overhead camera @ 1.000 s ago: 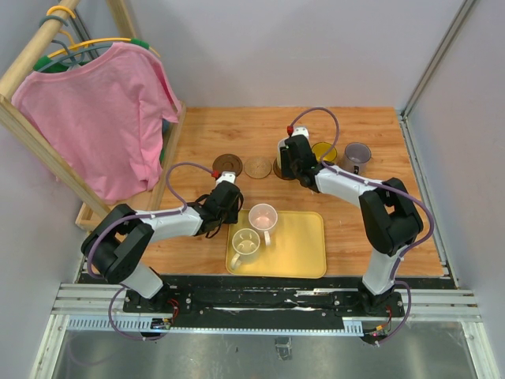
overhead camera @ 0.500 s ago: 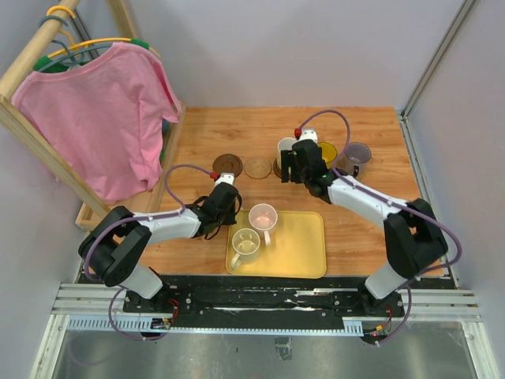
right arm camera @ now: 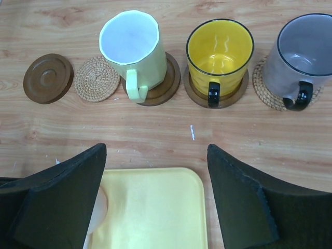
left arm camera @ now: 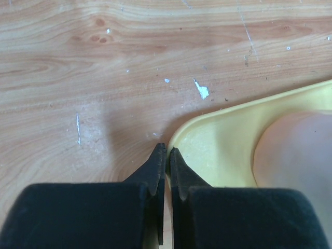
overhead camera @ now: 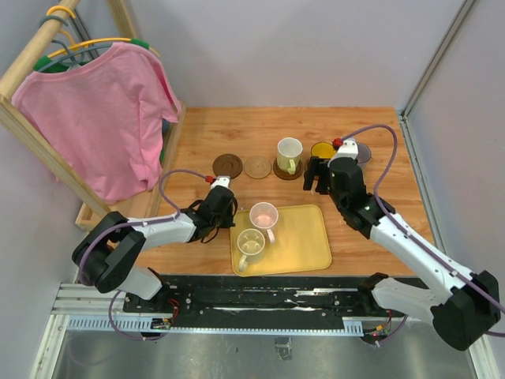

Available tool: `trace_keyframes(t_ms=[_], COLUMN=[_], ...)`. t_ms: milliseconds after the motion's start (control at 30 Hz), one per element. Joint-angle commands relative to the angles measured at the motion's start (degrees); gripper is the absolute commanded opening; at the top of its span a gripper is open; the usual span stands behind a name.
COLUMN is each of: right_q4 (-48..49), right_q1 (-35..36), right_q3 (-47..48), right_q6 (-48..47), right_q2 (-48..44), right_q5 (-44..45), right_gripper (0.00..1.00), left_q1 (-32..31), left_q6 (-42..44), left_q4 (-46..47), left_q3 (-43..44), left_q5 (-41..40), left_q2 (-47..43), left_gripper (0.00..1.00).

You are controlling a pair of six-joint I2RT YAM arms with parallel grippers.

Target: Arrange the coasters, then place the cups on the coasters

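Left: left claw (left arm camera: 167,151) pinched shut at corner rim of yellow tray (left arm camera: 218,140); unclear if rim caught. In tray: cream cup (overhead camera: 251,244), pink cup (overhead camera: 263,215), not yet placed. Behind: dark brown coaster (right arm camera: 48,78), tan coaster (right arm camera: 97,79), both bare. Then white-green cup (right arm camera: 132,46), yellow cup (right arm camera: 219,49), grey cup (right arm camera: 303,52), each on coaster. Right: right claw (right arm camera: 155,151) wide open, empty, above counter (right arm camera: 171,132). Likely step: placing cups, three done. Next: carry tray cup to bare coaster.

The left arm (overhead camera: 170,227) and right arm (overhead camera: 410,248) are built alike, with white links between rounded black joint housings. A grey-purple cable (overhead camera: 371,126) runs along each, with what looks like a small red cap (overhead camera: 338,144) near the wrist. The left gripper (left arm camera: 167,151) and right gripper (right arm camera: 155,150) have matte black, wedge-shaped fingers (right arm camera: 65,194).
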Motion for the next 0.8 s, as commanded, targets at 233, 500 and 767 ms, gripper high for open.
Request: trace_keyframes(t_ms=[233, 500, 767], right_q4=[-11.44, -17.68, -12.90], right_q1=[1.03, 0.93, 0.89], right_q3=[-5.04, -10.92, -14.51], right_q6=[1.08, 5.55, 7.68], right_q2=[-7.92, -1.05, 5.51], right_q5=[0.00, -0.38, -2.72], right_gripper=[0.78, 0.50, 0.48], left_q1=[0.33, 0.33, 0.33], left_q6=[-2.06, -0.94, -0.27], left_q4=[-13.86, -14.38, -14.63], left_q3=[-3.64, -3.13, -2.62], left_q5=[0.03, 0.22, 0.84], left_q2=[-1.88, -2.04, -3.16], left_gripper=[0.07, 0.08, 0.08])
